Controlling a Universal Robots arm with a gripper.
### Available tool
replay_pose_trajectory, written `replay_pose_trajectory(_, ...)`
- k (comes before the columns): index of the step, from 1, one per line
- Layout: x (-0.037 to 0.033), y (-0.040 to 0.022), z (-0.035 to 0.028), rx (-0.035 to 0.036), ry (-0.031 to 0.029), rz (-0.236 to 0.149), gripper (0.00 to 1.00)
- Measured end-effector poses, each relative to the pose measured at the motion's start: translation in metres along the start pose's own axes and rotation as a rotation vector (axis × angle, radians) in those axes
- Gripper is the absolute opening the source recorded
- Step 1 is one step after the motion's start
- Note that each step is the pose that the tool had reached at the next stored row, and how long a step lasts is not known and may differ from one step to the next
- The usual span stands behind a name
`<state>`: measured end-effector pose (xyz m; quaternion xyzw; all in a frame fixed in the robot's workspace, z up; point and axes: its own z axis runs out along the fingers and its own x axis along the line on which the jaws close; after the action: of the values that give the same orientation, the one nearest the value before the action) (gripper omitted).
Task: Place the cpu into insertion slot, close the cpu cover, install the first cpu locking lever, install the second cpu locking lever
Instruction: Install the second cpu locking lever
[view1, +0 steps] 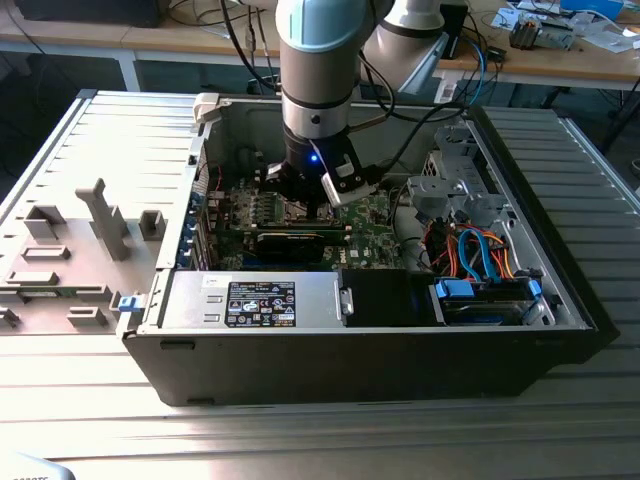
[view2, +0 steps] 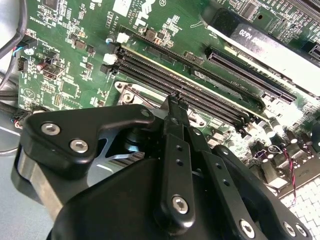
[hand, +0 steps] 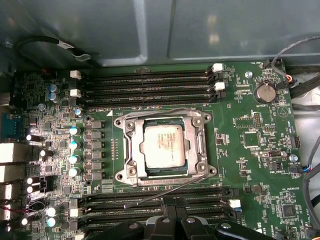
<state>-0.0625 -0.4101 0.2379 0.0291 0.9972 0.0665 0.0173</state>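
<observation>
While the arm is held low inside the open computer case, the gripper is seen with its two fingertips pressed together over the green circuit board, with nothing clamped between them. The cpu is seated in the insertion slot, its silver-grey top showing through the window of the cpu cover, which is laid flat around it. One thin locking lever is seen slanting away from the slot's edge across the nearest row of memory slots, not latched down; a second wire lever is run along the slot's opposite edge, beside another bank of memory slots. In the exterior view, the gripper is poised just above the board, close behind a long black card.
</observation>
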Motion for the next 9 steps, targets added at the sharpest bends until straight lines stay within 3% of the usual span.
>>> replay_pose_trajectory(5,0.0038,0.0015,0.0007,-0.0033,0.0004,0.000,0.11)
replay_pose_trajectory(7,0.0085,0.0014,0.0006,-0.0192,0.0012,0.001,0.11)
replay_pose_trajectory(8,0.0104,0.0013,0.0006,-0.0308,0.0017,0.001,0.11)
replay_pose_trajectory(9,0.0133,0.0012,0.0005,-0.0505,0.0025,0.002,0.11)
